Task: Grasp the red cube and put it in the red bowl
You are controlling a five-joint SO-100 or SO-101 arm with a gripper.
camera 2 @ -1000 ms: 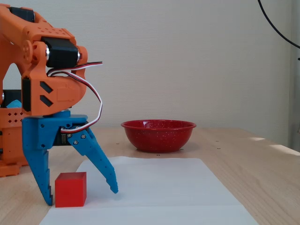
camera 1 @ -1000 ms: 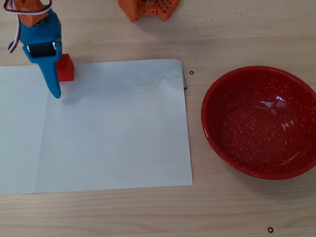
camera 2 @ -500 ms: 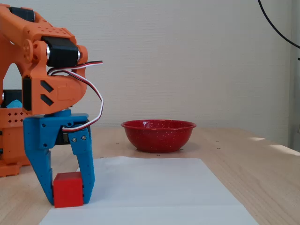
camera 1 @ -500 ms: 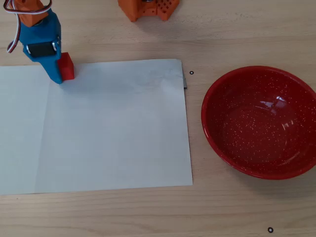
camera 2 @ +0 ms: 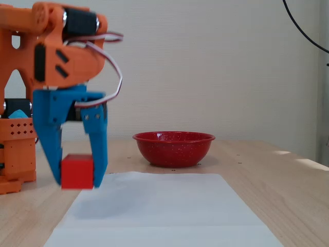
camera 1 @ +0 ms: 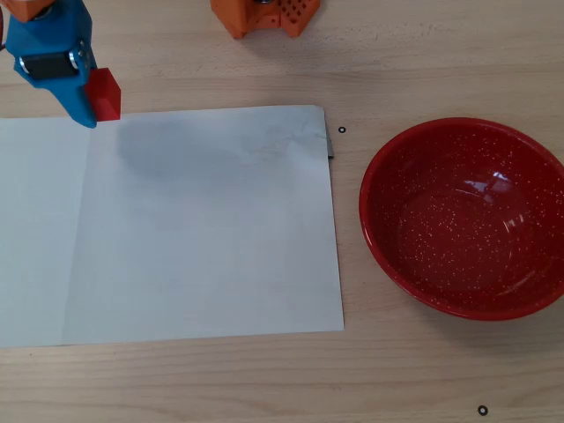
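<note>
A plain off-white wall rises behind the light wooden counter. A white paper sheet lies flat on it. A black cable hangs at upper right, where sunlight patches brighten the wood.

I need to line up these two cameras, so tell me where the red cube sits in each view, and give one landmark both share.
Overhead view: the red cube is at the upper left, just above the white paper's top edge, against the blue gripper.
Fixed view: the red cube is at the lower left, between the blue fingers, at the paper's far left corner.
Shared landmark: the red bowl, right of the paper overhead, mid-frame beyond it in the fixed view.
</note>
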